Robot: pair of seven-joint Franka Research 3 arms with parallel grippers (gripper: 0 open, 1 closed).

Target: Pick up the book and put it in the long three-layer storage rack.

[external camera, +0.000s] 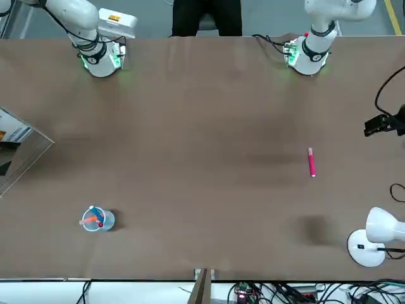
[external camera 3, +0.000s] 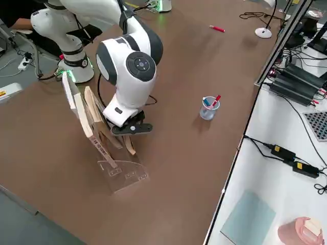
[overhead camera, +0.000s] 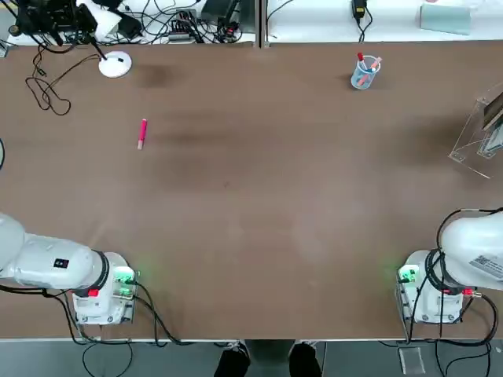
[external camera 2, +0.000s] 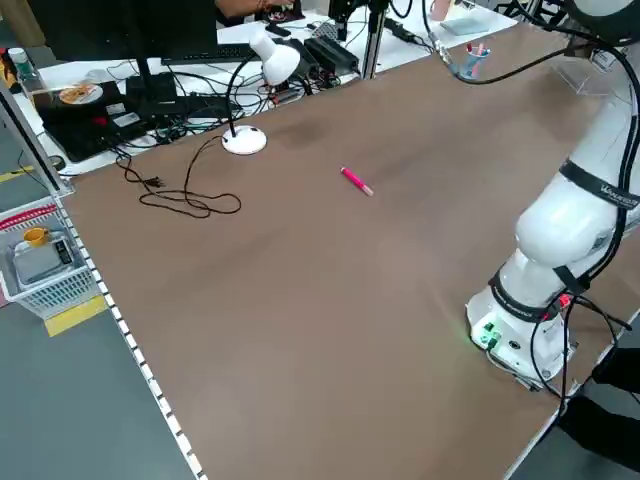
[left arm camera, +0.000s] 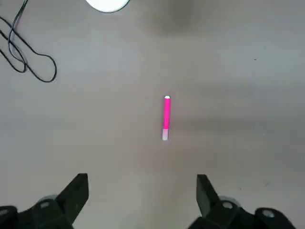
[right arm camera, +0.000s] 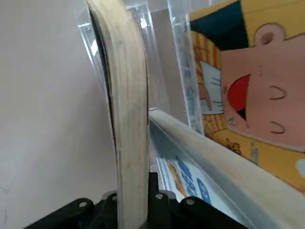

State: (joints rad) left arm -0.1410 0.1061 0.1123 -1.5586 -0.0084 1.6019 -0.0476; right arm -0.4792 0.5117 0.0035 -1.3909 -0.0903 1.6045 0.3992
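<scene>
Spanning every view, the broad brown table (overhead camera: 259,236) carries the clear transparent acrylic three-layer rack (external camera 3: 120,171) at its right edge. Bent over the rack, the right gripper (external camera 3: 134,129) is clamped tight on the thin book (right arm camera: 125,119), seen edge-on as pale pages, which stands upright among the rack's slanted panels beside a yellow cartoon-cover book (right arm camera: 248,95). Hovering with fingers spread wide and empty, the left gripper (left arm camera: 142,198) hangs above a small pink marker pen (left arm camera: 166,117). A small clear pen cup (overhead camera: 365,72) stands well apart.
</scene>
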